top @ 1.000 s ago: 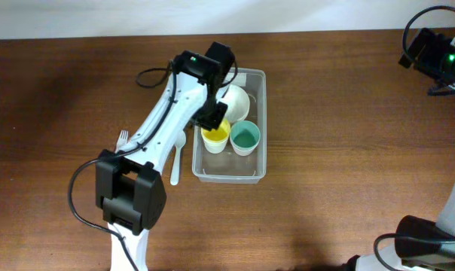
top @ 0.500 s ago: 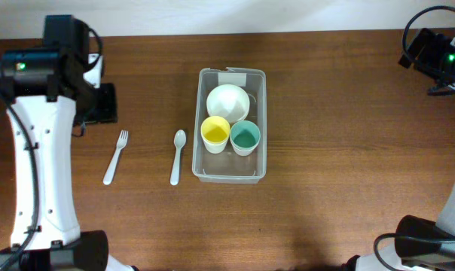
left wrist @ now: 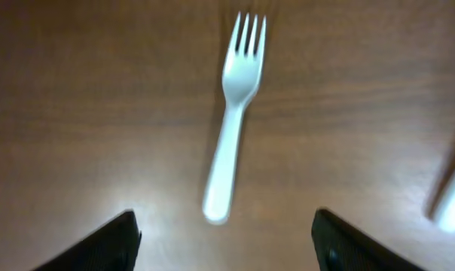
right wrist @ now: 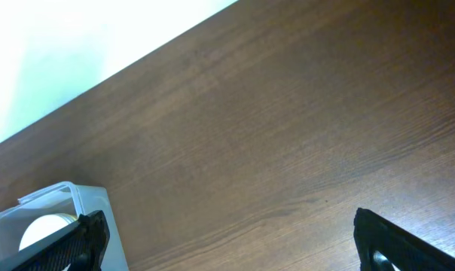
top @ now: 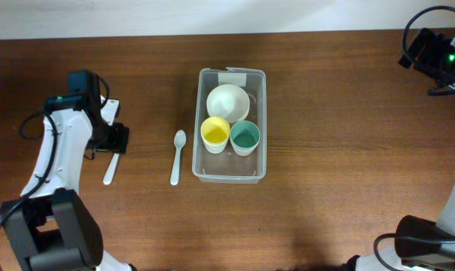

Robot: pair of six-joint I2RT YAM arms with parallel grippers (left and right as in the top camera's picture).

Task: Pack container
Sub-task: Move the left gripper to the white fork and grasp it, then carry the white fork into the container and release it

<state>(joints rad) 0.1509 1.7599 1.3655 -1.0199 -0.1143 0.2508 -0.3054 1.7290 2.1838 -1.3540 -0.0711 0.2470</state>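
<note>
The container (top: 263, 150) is a clear plastic bin at the table's middle. It holds a white bowl (top: 227, 100), a yellow cup (top: 215, 133) and a green cup (top: 245, 137). A white spoon (top: 178, 156) lies just left of the bin. A white fork (top: 108, 172) lies further left, with its upper part hidden under my left gripper (top: 113, 140). In the left wrist view the fork (left wrist: 231, 113) lies just ahead of my open, empty left gripper (left wrist: 224, 245). My right gripper (right wrist: 231, 248) is open and empty above bare table, with the container's corner (right wrist: 62, 199) at its left.
The right arm (top: 431, 54) hangs at the far right back corner. A pale wall runs along the table's back edge (right wrist: 77, 45). The spoon's edge shows blurred in the left wrist view (left wrist: 453, 199).
My left gripper left the container, swung to the far left back of the table, then came down over the fork. The right arm has not moved.
</note>
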